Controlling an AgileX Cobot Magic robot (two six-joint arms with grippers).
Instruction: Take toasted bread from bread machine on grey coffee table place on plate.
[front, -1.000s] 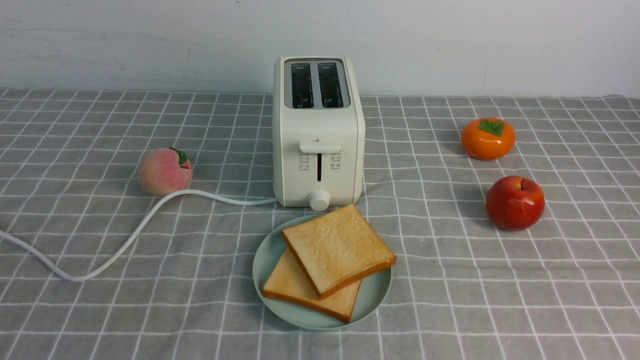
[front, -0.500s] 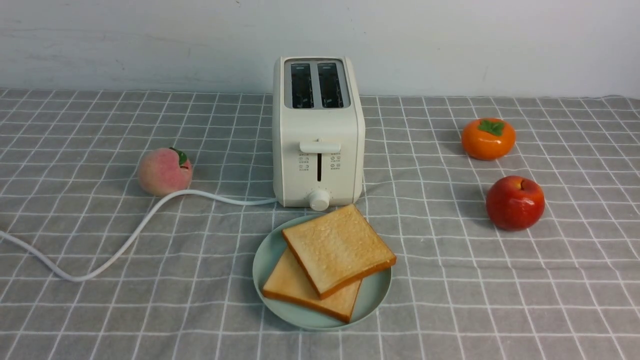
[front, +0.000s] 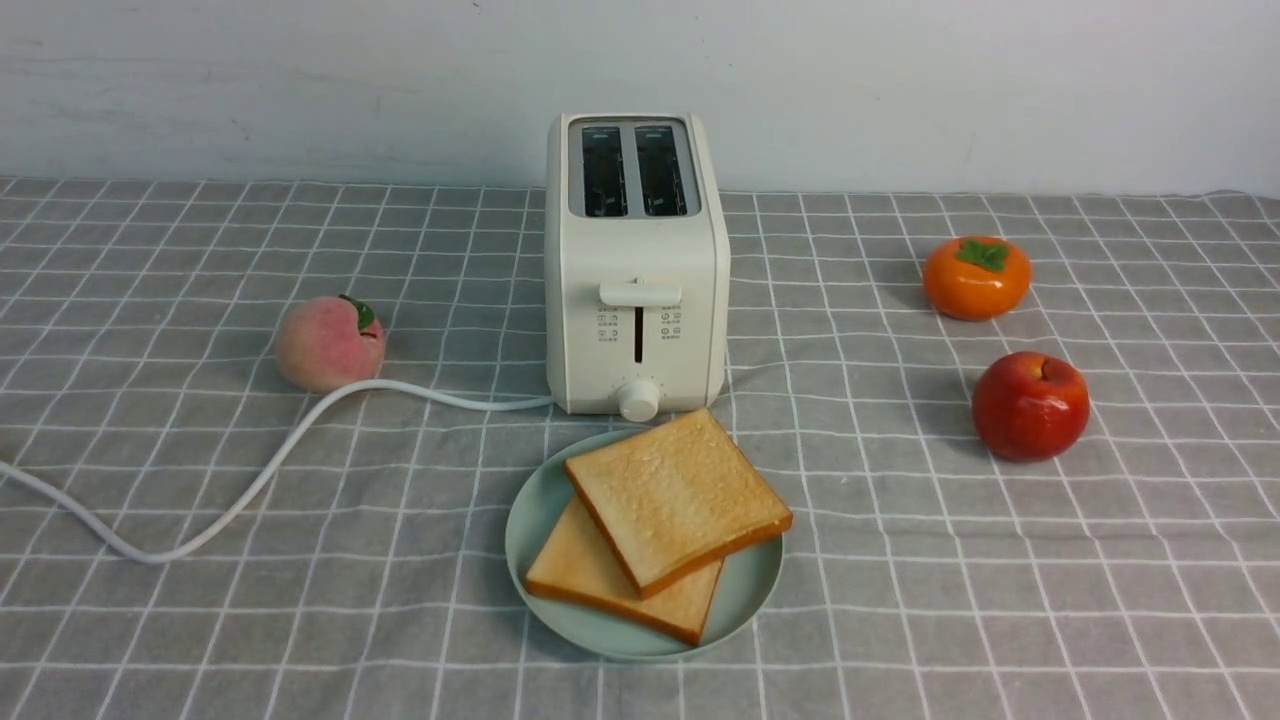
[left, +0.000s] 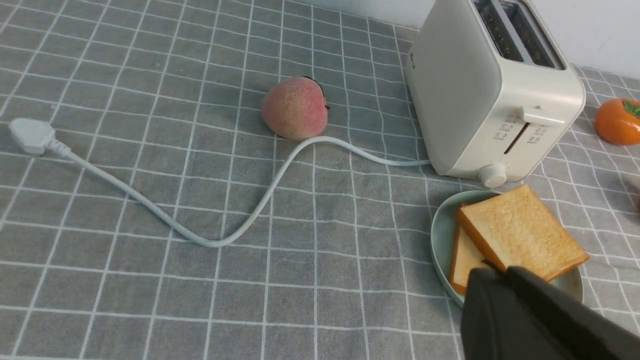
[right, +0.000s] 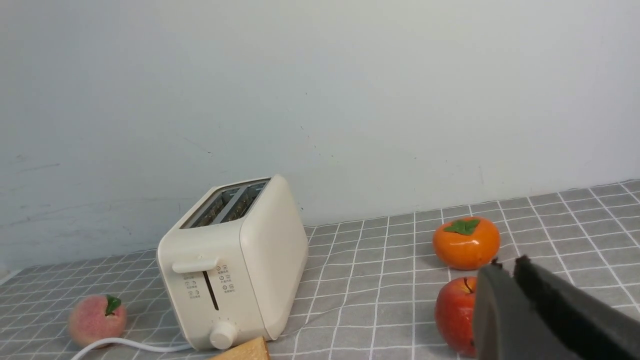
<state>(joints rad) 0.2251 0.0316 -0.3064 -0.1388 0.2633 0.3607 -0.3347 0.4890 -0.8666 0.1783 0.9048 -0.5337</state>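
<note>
Left gripper (left: 500, 272) jaws are seen pressed together, with nothing held; in the right wrist view, the right gripper (right: 510, 267) is shown with its fingers close together, though whether they are fully closed cannot be told. Both slices of toast (front: 680, 500) are held by the plate (front: 545, 505), one laid askew over the other. Just behind it the toaster (front: 640, 250) is stood on the table (front: 400, 620), both slots bare. The peach (front: 330, 345) is placed to the left, the persimmon (front: 976, 280) and apple (front: 1030, 407) to the right.
</note>
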